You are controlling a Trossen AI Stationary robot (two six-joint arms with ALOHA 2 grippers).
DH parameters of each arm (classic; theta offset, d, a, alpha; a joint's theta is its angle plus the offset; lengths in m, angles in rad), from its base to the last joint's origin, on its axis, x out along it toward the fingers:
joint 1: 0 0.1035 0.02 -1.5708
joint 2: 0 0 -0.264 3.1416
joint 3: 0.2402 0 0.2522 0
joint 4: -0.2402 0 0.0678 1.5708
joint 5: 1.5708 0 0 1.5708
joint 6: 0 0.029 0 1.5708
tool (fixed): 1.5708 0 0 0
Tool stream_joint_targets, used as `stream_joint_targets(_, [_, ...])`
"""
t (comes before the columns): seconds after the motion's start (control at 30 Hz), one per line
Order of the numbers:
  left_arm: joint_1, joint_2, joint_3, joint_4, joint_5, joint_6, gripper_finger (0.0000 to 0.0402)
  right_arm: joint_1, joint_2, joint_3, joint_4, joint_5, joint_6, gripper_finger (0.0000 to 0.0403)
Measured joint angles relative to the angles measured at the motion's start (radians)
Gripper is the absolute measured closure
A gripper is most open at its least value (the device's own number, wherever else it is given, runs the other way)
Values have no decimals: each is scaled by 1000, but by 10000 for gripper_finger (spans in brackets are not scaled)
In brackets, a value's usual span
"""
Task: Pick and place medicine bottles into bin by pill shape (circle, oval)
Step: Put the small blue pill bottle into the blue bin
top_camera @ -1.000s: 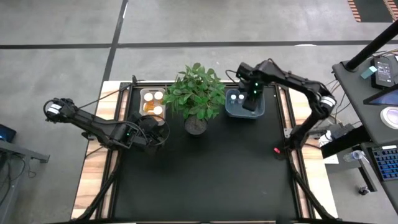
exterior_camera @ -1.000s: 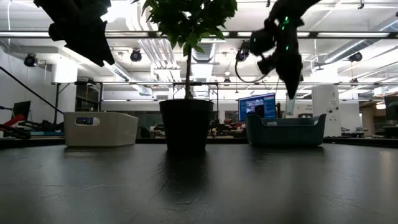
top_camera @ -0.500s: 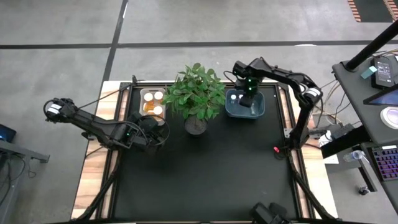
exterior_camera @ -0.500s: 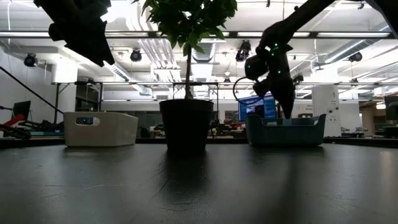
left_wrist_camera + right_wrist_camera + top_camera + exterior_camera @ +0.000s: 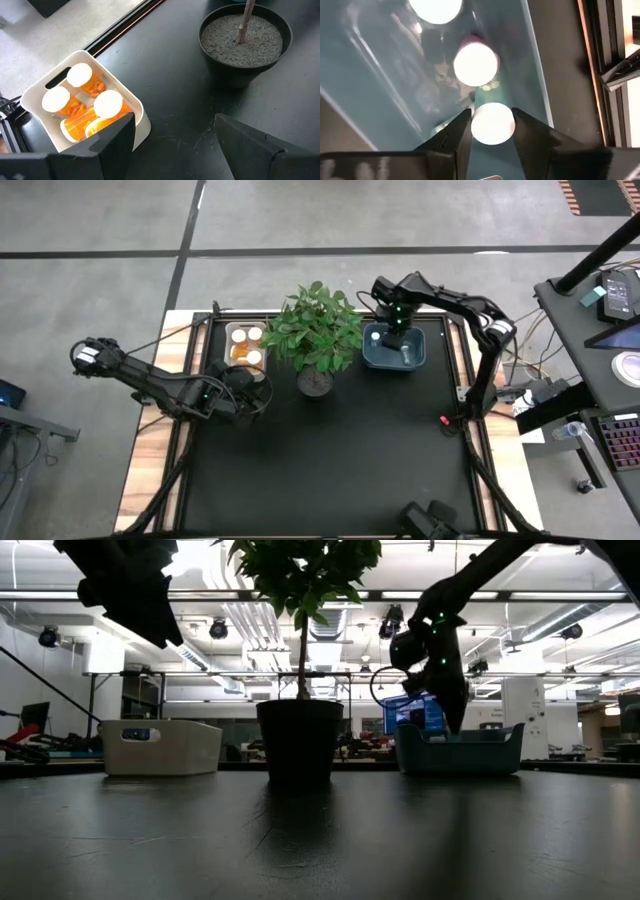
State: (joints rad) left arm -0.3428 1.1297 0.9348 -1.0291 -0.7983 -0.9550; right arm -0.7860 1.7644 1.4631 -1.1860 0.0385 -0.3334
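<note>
1. High view: my right tool (image 5: 394, 340) is down inside the blue bin (image 5: 412, 362) at the far right of the black worktop (image 5: 330, 450). One white cap (image 5: 375, 335) shows in the bin beside it. My left tool (image 5: 243, 385) hangs near the white bin (image 5: 229, 332), which holds orange bottles (image 5: 247, 345) with white caps. The potted plant (image 5: 317, 330) stands between the two bins.

2. Low view: my right arm reaches down into the blue bin (image 5: 460, 750); the fingertips are hidden behind its wall. My left tool (image 5: 135, 590) hangs high above the white bin (image 5: 160, 746). The plant pot (image 5: 299, 740) stands in the middle.

3. Left wrist view: my left tool's fingers (image 5: 117, 137) stand wide apart, holding nothing. Past them the white bin (image 5: 141, 121) holds four orange bottles (image 5: 80, 80), some upright, some lying. The plant pot (image 5: 245, 37) stands well apart from the bin.

4. Right wrist view: my right tool's fingers (image 5: 457, 137) sit narrowly on either side of a white-capped bottle (image 5: 492, 122), inside the blue bin (image 5: 375, 85). I cannot tell whether the pads press on it or stand just clear. Two more white-capped bottles (image 5: 476, 63) stand beyond it.
</note>
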Motion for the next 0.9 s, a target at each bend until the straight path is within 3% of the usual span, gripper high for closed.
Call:
stream_joint_targets(0.33, [0,0,-2,0,0,1,147,-1,48,-1,5,17,9,270])
stream_joint_targets(0.9, [0,0,-3,0,-22,19,147,-2,20,23,-23,15,41,266])
